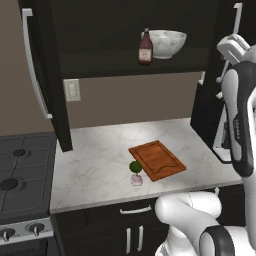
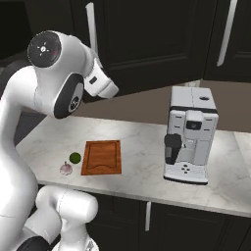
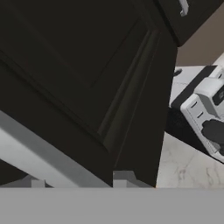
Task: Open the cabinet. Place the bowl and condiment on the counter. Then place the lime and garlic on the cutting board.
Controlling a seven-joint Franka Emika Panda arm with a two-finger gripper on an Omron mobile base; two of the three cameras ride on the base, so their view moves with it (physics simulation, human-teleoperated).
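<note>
The cabinet [image 1: 100, 30] stands open, its left door [image 1: 50, 75] swung wide. On its shelf sit the dark-red condiment [image 1: 145, 48] and the marbled white bowl [image 1: 167, 43]. My gripper [image 3: 78, 180] is up at the right door, and that door's silver bar handle [image 3: 43, 155] is not between the fingertips, so it is not shut on the handle. The hand [image 1: 233, 48] is near the handle's lower end. On the counter [image 1: 95, 160] the lime [image 1: 135, 166] and garlic [image 1: 136, 179] lie beside the cutting board [image 1: 157, 160], just off its near left corner.
A black gas stove [image 1: 22, 175] adjoins the counter on the left. A coffee machine [image 2: 190, 142] stands on the counter right of the board [image 2: 102, 157]. The right door's panel [image 3: 87, 74] is close in front of the hand. My arm [image 1: 240, 125] rises at the right.
</note>
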